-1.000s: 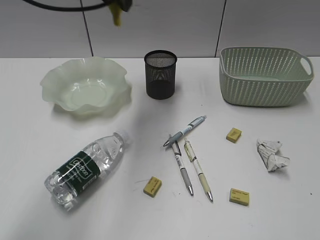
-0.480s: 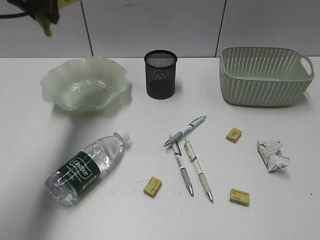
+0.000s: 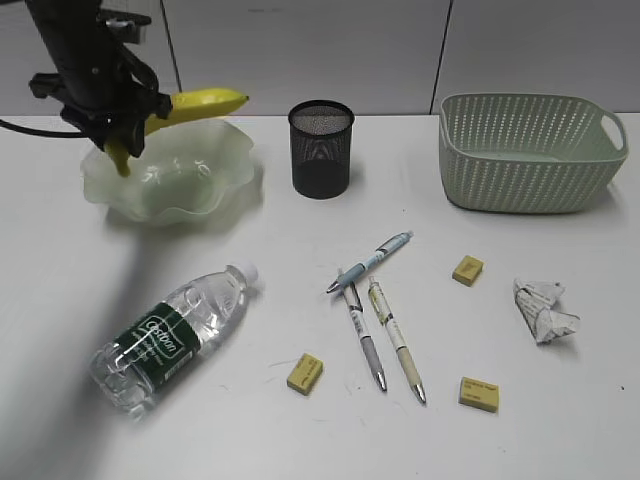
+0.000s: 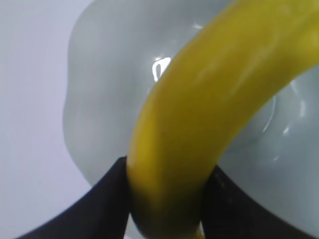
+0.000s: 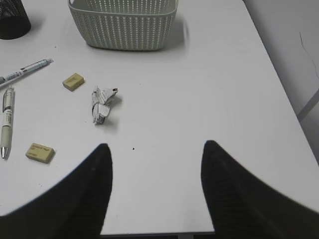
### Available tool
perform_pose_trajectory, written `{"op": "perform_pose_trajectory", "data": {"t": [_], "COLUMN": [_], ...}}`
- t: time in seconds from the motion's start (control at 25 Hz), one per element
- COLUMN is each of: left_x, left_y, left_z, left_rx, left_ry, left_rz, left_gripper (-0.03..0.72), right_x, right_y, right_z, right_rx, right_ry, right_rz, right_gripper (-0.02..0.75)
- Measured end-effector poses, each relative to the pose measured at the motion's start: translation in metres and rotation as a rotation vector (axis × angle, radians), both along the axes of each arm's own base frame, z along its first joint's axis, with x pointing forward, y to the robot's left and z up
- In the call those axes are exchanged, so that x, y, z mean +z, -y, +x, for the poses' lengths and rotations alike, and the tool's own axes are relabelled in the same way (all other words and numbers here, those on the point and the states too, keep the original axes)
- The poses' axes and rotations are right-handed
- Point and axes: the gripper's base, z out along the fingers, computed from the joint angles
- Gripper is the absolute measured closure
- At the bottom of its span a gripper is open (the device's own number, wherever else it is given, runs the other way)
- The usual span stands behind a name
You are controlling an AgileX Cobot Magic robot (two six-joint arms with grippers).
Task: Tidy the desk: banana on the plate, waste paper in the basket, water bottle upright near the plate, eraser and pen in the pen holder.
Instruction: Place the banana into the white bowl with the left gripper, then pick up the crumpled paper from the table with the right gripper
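Fingers of the left gripper [image 4: 167, 199] clamp one yellow banana [image 3: 195, 103] above the pale green plate [image 3: 225, 165]; the right gripper [image 5: 157, 169] stands open over bare white surface [image 3: 560, 420], holding nothing. Count: one black mesh pen holder [image 3: 321, 150], one grey-green basket [image 3: 530, 160], one water bottle [image 3: 172, 335] lying on its side, three pens [image 3: 375, 300], three yellow erasers [image 3: 305, 372], one crumpled waste paper [image 3: 545, 310]. Grey panelled wall behind. Bottle label white on dark green, lettering unreadable.

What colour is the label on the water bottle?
Dark green with white lettering on the water bottle, clearest in the exterior view.
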Motion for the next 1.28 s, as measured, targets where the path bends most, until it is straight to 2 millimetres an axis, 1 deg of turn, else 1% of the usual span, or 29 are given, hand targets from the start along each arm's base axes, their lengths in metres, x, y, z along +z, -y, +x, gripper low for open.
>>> {"op": "perform_pose_trajectory", "data": {"t": [0.12, 0.24, 0.4, 0.6, 0.76, 0.88, 0.96, 1.04, 1.16, 1.28], "left_x": [-0.014, -0.017, -0.017, -0.017, -0.017, -0.01, 0.003, 0.024, 0.068, 0.114], "left_y": [0.001, 0.001, -0.001, -0.005, -0.007, -0.007, -0.007, -0.007, -0.01, -0.014], "left_z": [0.003, 0.005, 0.005, 0.003, 0.0, 0.002, 0.0, -0.004, -0.016, -0.034], "left_rx": [-0.001, -0.004, -0.009, -0.009, -0.006, -0.004, -0.002, -0.001, 0.003, 0.006], "left_ry": [-0.02, -0.014, -0.007, -0.037, -0.07, -0.05, -0.02, 0.023, 0.114, 0.214], "left_rz": [0.007, 0.011, 0.034, 0.077, 0.101, 0.097, 0.085, 0.072, 0.049, 0.024], "left_gripper": [0.379, 0.379, 0.374, 0.279, 0.262, 0.259, 0.259, 0.258, 0.258, 0.26], "right_x": [0.0, 0.0, 0.0, 0.0, 0.0, 0.0, 0.0, 0.0, 0.0, 0.0], "right_y": [0.0, 0.0, 0.0, 0.0, 0.0, 0.0, 0.0, 0.0, 0.0, 0.0], "right_z": [0.0, 0.0, 0.0, 0.0, 0.0, 0.0, 0.0, 0.0, 0.0, 0.0], "right_rx": [0.0, 0.0, 0.0, 0.0, 0.0, 0.0, 0.0, 0.0, 0.001, 0.001], "right_ry": [0.0, 0.0, 0.0, 0.0, 0.0, 0.0, 0.0, 0.0, 0.001, 0.001], "right_rz": [0.0, 0.0, 0.0, 0.0, 0.0, 0.0, 0.0, 0.0, -0.002, -0.003], "right_gripper": [0.282, 0.282, 0.282, 0.282, 0.282, 0.282, 0.282, 0.282, 0.282, 0.282]}}
